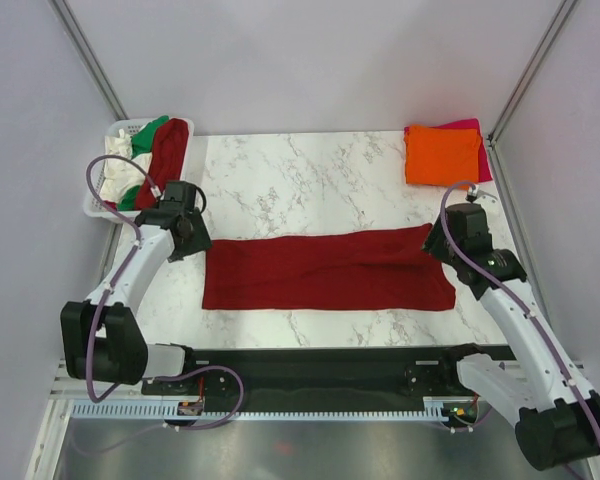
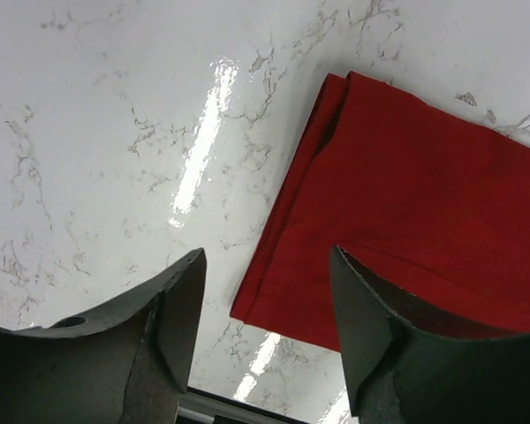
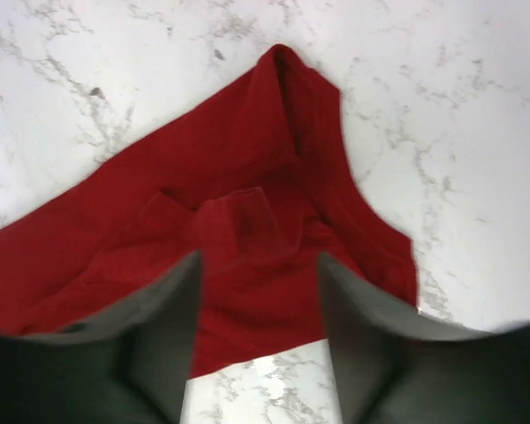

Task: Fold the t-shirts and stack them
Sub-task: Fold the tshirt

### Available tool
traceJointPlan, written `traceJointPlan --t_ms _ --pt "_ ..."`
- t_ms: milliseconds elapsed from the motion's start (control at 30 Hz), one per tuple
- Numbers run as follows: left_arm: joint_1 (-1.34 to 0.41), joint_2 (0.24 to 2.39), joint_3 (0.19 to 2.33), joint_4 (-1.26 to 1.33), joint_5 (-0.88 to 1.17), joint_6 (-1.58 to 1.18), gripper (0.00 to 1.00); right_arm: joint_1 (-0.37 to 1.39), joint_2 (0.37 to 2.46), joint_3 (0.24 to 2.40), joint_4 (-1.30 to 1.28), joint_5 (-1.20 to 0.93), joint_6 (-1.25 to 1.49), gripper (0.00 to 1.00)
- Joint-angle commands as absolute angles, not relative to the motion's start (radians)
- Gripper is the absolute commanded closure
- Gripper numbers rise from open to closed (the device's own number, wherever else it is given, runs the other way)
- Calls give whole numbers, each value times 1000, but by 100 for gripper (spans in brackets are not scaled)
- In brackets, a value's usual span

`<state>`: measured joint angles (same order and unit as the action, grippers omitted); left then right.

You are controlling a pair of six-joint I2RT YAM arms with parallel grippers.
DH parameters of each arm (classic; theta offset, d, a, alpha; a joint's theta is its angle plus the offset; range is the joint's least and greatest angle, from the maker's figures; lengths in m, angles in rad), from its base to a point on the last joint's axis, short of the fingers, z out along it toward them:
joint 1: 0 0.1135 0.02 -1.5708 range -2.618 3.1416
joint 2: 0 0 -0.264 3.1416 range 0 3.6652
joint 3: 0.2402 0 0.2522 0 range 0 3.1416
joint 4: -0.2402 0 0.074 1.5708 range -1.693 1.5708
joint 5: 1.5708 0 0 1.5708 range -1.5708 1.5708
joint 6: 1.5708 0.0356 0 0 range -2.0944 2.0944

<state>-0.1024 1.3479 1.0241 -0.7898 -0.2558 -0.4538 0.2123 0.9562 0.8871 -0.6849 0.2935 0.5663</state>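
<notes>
A dark red t-shirt lies folded into a long flat band across the middle of the marble table. My left gripper hovers open over its left end. In the left wrist view the gripper holds nothing, and the shirt's corner lies below, between the fingers. My right gripper is open over the right end. In the right wrist view this gripper is empty above the rumpled cloth. An orange t-shirt lies folded on a magenta-pink one at the back right.
A white lattice basket at the back left corner holds a green t-shirt, a white one and another dark red one. Grey walls and metal posts enclose the table; a black rail runs along its near edge.
</notes>
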Motion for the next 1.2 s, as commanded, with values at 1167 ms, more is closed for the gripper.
traceJointPlan --t_ms 1167 --pt "-503 1619 911 -755 -212 -774 43 290 2096 1435 -348 126 765 3"
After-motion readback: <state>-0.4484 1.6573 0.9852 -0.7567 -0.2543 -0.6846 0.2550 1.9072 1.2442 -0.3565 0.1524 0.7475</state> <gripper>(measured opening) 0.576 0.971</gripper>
